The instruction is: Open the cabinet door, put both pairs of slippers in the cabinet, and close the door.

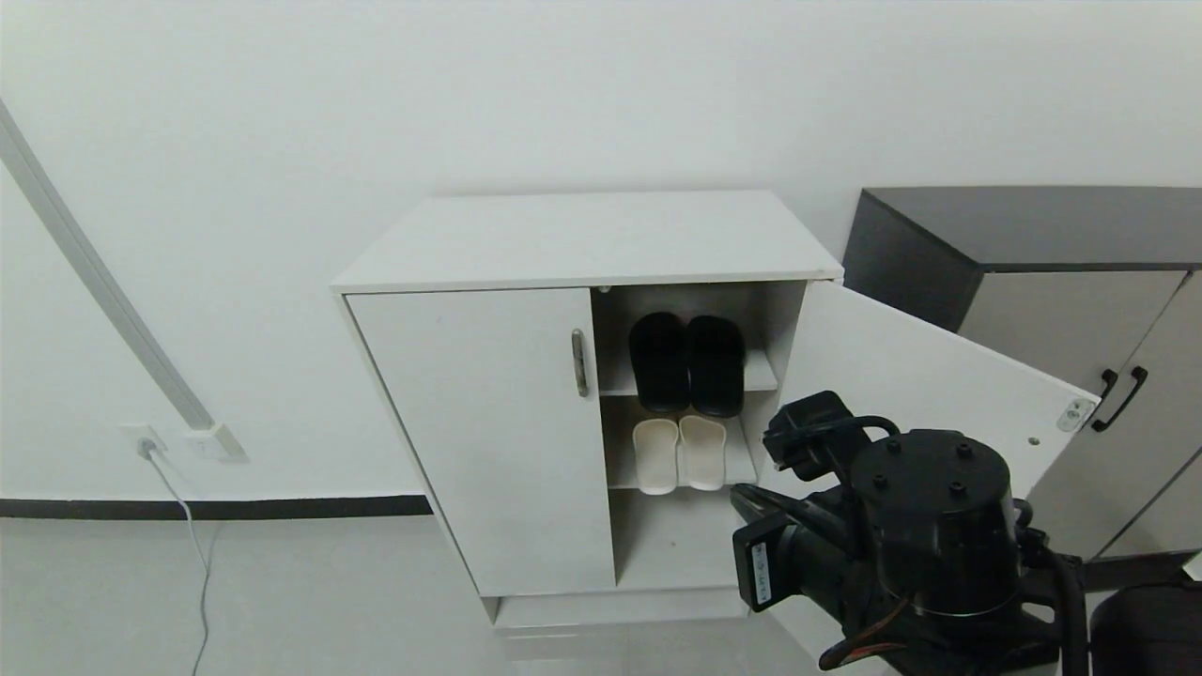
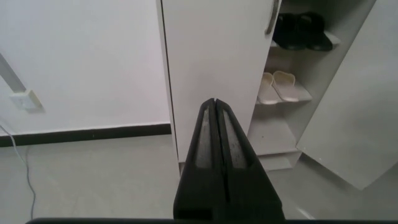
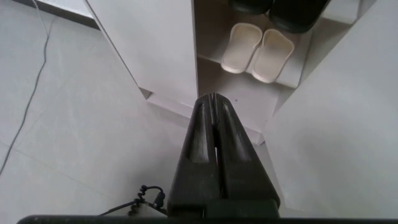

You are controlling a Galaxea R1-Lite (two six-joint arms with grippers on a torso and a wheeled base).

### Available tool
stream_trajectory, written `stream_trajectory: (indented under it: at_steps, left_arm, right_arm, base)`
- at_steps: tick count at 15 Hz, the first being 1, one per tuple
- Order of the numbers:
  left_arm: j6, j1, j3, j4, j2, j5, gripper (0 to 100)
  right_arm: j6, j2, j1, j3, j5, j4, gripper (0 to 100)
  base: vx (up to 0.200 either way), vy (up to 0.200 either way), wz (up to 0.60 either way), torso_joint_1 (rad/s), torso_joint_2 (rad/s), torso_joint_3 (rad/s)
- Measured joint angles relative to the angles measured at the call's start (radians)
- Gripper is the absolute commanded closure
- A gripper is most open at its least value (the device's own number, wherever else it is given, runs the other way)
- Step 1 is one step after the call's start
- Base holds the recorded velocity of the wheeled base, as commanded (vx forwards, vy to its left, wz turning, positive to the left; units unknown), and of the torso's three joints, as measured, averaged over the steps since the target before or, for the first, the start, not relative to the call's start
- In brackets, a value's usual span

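Right claw closed, apart from white slippers

A white cabinet of smooth, matt laminated board, its closed door carrying a brushed-metal handle, stands on a pale floor with a faint sheen. Inside, the black slippers look matt and rubbery, the cream slippers smooth and moulded, like soft foam or plastic. The fingers of the left gripper and those of the right gripper are matt black plastic with duller grey inset faces.
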Motion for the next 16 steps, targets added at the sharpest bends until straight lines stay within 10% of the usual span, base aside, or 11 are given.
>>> stream_trajectory:
  at_steps: [16]
  left_arm:
    - [0.001,0.000,0.000,0.000,0.000,0.000,100]
  right_arm:
    - [0.000,0.005,-0.017,0.002,0.005,0.000,100]
  base:
    - [0.000,0.000,0.00,0.225,-0.53,-0.308]
